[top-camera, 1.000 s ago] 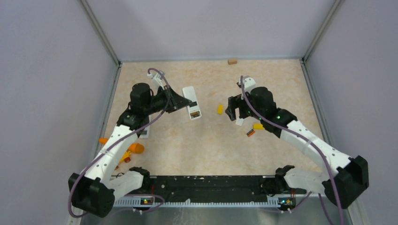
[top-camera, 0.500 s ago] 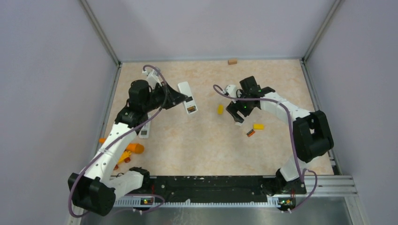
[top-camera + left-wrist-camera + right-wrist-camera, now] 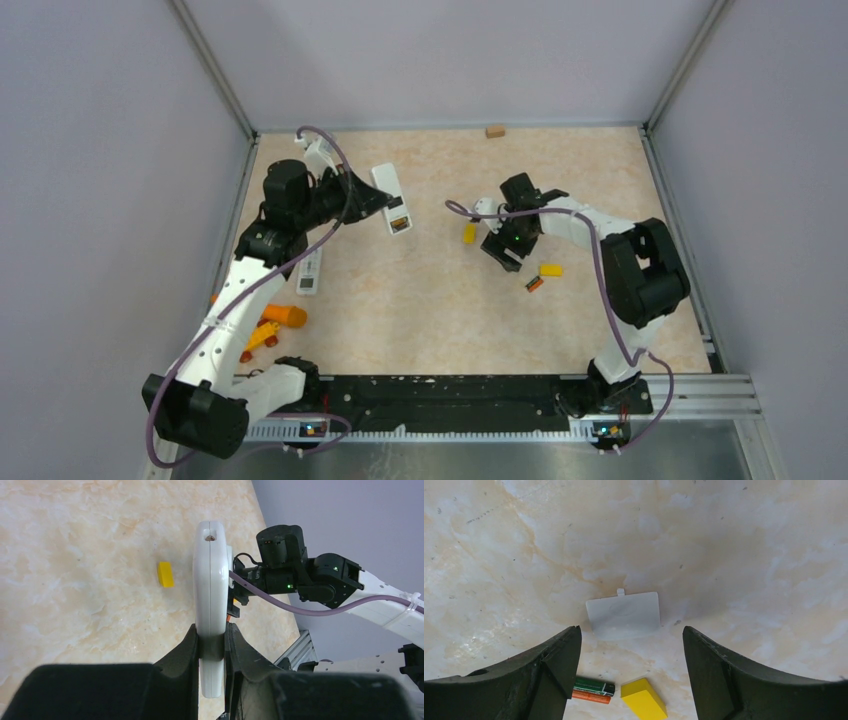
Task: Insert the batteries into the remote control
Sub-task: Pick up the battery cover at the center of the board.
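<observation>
The right gripper [image 3: 630, 630] hangs with its jaws spread wide and nothing between them, directly above a small flat white plastic battery cover [image 3: 624, 615] lying on the beige marbled table [image 3: 430, 310]. Just nearer to the arm's base lie what look like two slim batteries [image 3: 594, 690] side by side, one dark green and one orange, touching or almost touching a small yellow block [image 3: 644, 697].

The left gripper [image 3: 212, 640] is clamped on the slim white rectangular remote control [image 3: 210, 595], holding it roughly flat above the table just left of centre. In the top view the remote's dark battery recess [image 3: 398, 222] shows an orange tint. It is too small to tell whether a cell is seated there.

In my judgement the task is at an early-to-middle stage. The cover is off and the remote is presented, but at least these loose cells are not yet loaded. What remains is to pick them up, seat them in the recess and probably refit the cover.
</observation>
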You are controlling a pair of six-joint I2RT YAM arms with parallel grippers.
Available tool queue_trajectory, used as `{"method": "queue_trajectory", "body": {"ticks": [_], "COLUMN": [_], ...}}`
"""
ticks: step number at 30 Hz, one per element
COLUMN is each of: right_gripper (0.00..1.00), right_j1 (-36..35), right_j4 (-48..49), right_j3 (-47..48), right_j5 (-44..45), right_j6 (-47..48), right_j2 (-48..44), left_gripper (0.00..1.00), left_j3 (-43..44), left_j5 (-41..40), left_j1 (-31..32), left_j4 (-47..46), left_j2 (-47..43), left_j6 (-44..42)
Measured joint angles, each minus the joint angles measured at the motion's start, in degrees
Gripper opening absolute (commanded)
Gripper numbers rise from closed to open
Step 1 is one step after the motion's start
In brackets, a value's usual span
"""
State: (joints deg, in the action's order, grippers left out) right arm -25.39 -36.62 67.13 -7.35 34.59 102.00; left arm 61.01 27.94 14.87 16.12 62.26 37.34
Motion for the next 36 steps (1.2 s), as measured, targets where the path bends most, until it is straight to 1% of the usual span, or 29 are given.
{"method": "queue_trajectory", "body": {"ticks": [10,12,19,21,27,31,33,36], "right_gripper": [0.64,0.60,0.43,0.40,0.37,0.37,0.37,0.37], "right_j1": [-0.3,-0.3,-0.3,-0.3,-0.3,-0.3,-0.4,-0.9], "right_j4": [0.2,0.1,-2.3,-2.3,-1.7,1.3,3.5,9.0], "right_j3": [0.2,0.2,2.3,2.4,1.9,-1.0,-2.6,-5.1], "right_j5": [-0.1,-0.3,-1.1,-0.8,-0.9,-4.3,-7.2,-11.1], "right_j6": [1.3,1.3,1.6,1.6,0.7,-1.3,-3.3,-7.1], "right_j2": [2.0,2.1,3.8,3.8,3.1,-1.3,-6.0,-16.0], "left_gripper": [0.00,0.00,0.00,0.00,0.00,0.00,0.00,0.00], "left_j3": [0.0,0.0,0.0,0.0,-0.2,-2.6,-4.3,-7.1], "left_j5": [0.8,1.1,1.6,1.7,1.0,-0.9,-2.2,-4.3], "left_j1": [-0.7,-0.8,-1.0,-1.1,-1.3,-1.3,-1.3,-1.3], "left_j4": [1.1,1.1,1.2,1.2,1.0,-1.3,-3.0,-7.0], "left_j2": [0.0,0.0,0.2,0.2,0.0,-1.2,-1.9,-2.7], "left_j6": [-0.2,-0.2,-0.2,-0.2,0.1,1.0,1.8,3.3]}}
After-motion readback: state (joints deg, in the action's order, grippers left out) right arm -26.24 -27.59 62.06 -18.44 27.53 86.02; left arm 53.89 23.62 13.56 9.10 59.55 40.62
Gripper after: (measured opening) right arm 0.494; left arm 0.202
